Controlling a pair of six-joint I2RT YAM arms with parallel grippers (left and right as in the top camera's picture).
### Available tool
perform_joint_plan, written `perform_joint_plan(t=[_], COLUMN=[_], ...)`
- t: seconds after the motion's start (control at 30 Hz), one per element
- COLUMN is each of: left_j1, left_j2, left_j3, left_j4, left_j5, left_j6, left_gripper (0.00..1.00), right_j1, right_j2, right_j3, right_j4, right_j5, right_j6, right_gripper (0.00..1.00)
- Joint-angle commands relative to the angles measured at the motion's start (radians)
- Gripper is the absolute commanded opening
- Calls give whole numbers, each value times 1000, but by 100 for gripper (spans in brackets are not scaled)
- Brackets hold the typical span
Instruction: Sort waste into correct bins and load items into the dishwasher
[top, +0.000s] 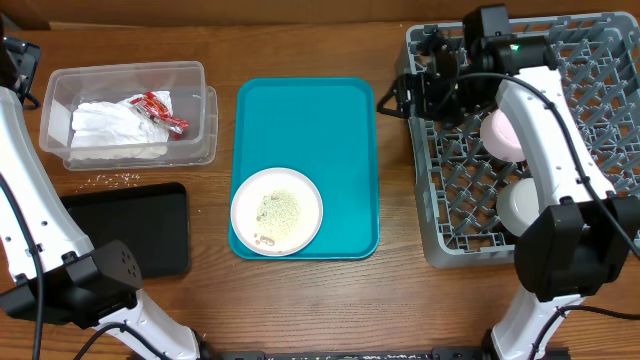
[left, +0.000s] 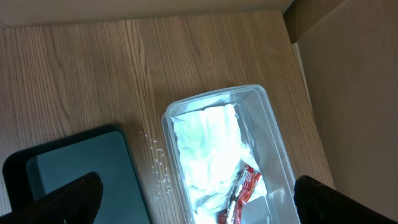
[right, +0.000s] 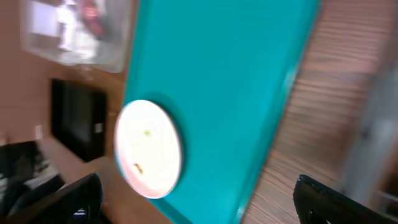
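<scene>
Since your right gripper (top: 418, 90), fingers wide apart and empty at the dish rack's (top: 600, 60) far-left corner, is nearer than the equally spread left gripper (left: 194, 202) over the clear tub (left: 264, 137), reach near-left for the white plate (top: 243, 200) of rice scraps (top: 280, 212) in the teal tray's (top: 305, 130) near-left corner.

Gap between tub (top: 60, 95) and teal tray (top: 305, 130)

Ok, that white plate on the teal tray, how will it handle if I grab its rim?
Probably stiff, so the plate should lift whole from a rim grip. The loose food scraps on it would likely slide off if it tilts. It lies flat on the smooth tray, so it may skid when nudged rather than tip.
</scene>
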Motion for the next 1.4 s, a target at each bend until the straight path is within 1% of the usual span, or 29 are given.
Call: perform_joint_plan(t=[0.0,0.1,0.2,0.37,0.53,0.83,0.97,1.13,1.2,1.3,1.37], left_j1=[-6,-6,-6,-6,-7,-7,-9,-8,-10,-11,-11], left_j2=[9,9,9,9,9,9,9,9,9,9,9], left_j3=[0,0,0,0,0,0,0,0,0,0,0], left_j4=[1,1,1,1,1,1,1,1,3,10,5], left_j5=[-13,-13,-13,-13,-13,-13,-13,-13,40,240,332], left_j6=[9,9,9,9,9,9,9,9,7,8,8], left_gripper=[100,100,100,100,100,100,100,100,100,100,100], right_j1=[46,79,85,14,-109,-338,-405,-451,-457,-457,-457], right_j2=[-39,-39,-40,-57,-75,-79,-79,-79,-78,-78,-78], right_j3=[27,27,34,100,171,172,172,172,172,172,172], right_j4=[11,29,42,4,-86,-147,-145,-145,-144,-145,-144], right_j5=[-112,-107,-81,87,167,180,180,179,180,179,179], right_j6=[-2,2,94,236,239,239,239,239,238,239,238], right_gripper=[100,100,100,100,100,100,100,100,100,100,100])
